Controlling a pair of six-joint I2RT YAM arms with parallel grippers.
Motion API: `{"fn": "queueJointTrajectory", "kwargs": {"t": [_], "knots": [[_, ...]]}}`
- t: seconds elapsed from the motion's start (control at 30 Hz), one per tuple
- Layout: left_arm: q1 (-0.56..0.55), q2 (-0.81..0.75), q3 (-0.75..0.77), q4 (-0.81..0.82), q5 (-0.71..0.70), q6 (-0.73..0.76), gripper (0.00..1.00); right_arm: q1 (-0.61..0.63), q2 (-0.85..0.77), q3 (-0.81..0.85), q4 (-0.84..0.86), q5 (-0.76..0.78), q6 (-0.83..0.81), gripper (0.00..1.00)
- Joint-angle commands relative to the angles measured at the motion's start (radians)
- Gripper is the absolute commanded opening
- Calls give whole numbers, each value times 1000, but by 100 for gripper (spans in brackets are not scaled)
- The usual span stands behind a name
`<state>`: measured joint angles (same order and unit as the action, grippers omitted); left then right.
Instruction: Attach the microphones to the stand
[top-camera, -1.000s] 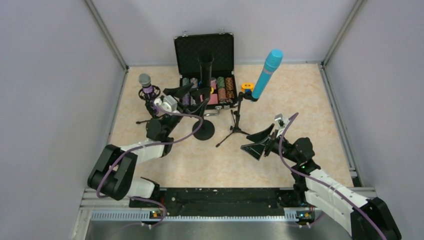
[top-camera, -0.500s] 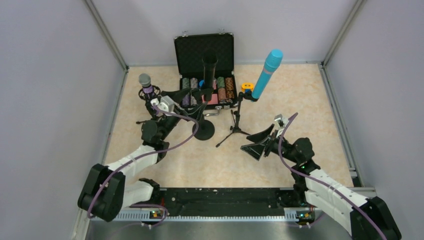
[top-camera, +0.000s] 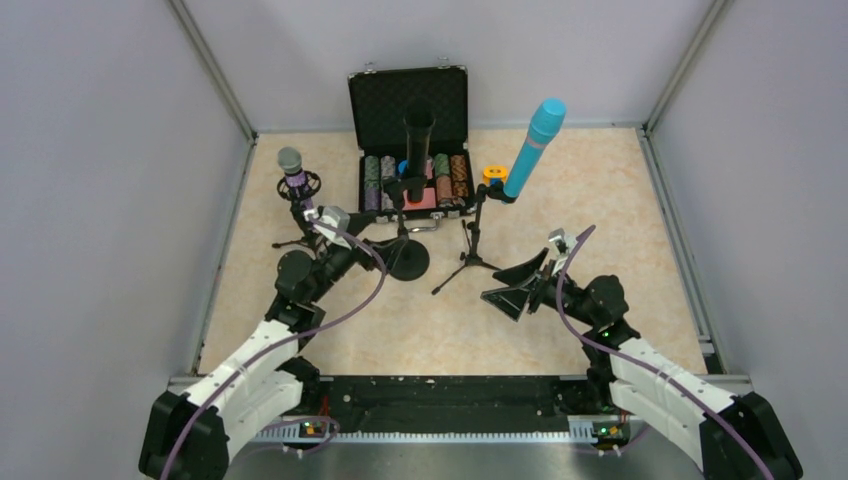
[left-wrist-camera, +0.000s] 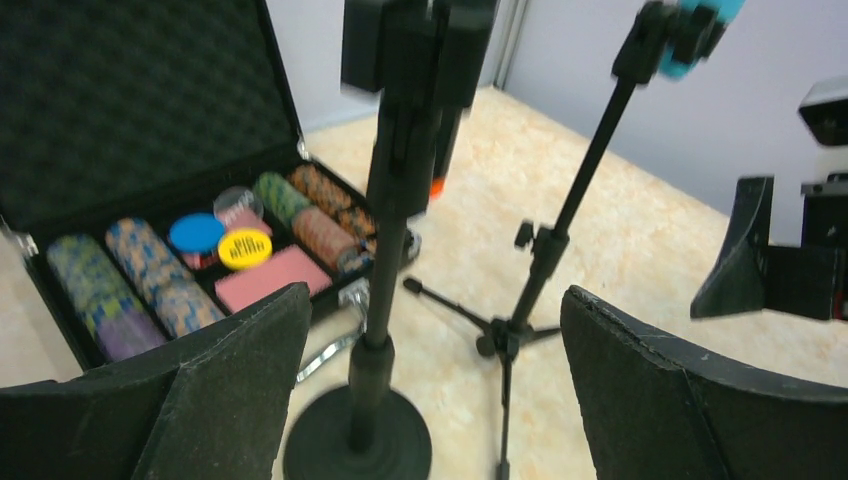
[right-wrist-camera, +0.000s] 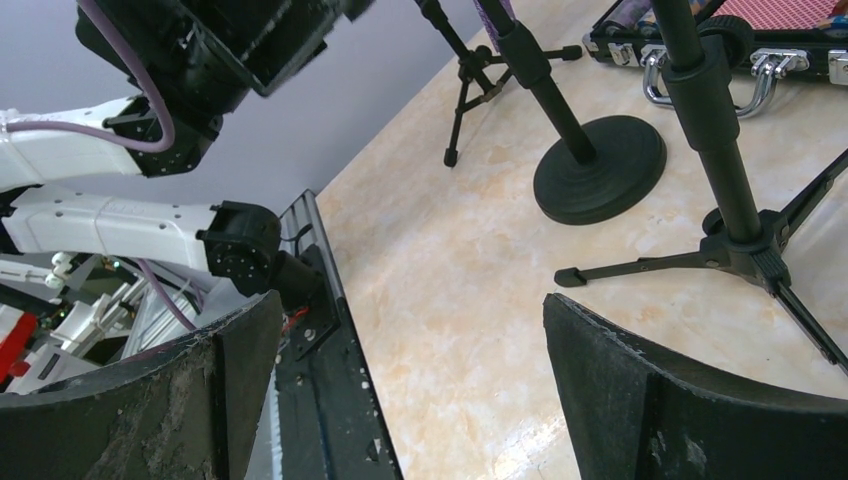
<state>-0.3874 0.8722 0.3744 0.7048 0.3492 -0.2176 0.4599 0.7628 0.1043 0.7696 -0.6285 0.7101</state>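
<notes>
Three microphones sit in stands. The cyan microphone leans in the clip of a tripod stand. A black microphone stands upright on the round-base stand, its orange end showing below the clip. At the left, the purple microphone with a grey head rests in a small tripod mount. My left gripper is open just in front of the round-base stand, touching nothing. My right gripper is open and empty, well above the table near the tripod.
An open black case with poker chips lies at the back behind the stands. An orange ring sits beside it. Tripod legs spread across the floor. Grey walls enclose the table on three sides.
My left arm has drawn back from the black microphone and its stand towards the near left, still open. The right arm has stayed in place.
</notes>
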Motion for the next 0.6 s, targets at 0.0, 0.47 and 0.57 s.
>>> {"fn": "queueJointTrajectory", "kwargs": {"t": [0.0,0.47,0.57], "knots": [[3,-67,-78,-101,-23,-49,99,-11,6,-7,35,6,-5,99],[3,-246,-199,-383,-208,-144,99,-13,-41,103,-227,46,-154,99],[3,-295,-249,-370,-296,-176,99,-12,-33,111,-242,58,-158,99]]}}
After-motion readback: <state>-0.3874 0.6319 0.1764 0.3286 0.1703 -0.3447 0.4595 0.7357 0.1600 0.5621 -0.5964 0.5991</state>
